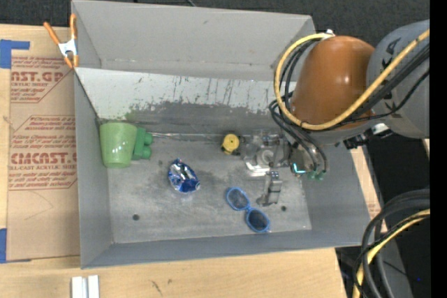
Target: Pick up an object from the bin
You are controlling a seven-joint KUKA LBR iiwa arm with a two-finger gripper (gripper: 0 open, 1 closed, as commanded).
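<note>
My gripper [271, 190] hangs low at the right of the bin [174, 38]. Whether it is open I cannot tell, and I see nothing in it. The blue glasses [247, 209] lie just beside it toward the view's lower left, perhaps touching, their long axis slanting down-right.

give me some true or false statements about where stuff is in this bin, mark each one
1. The green cup lies on its side at the left of the bin. True.
2. The blue sunglasses lie against the back wall. False: they lie near the front edge, right of centre.
3. A small yellow thing lies left of the gripper. True.
4. The crumpled blue and white thing sits inside the green cup. False: it lies on the bin floor, apart from the cup.
5. The gripper is over the green cup. False: it is at the bin's right side, close to the sunglasses.
</note>
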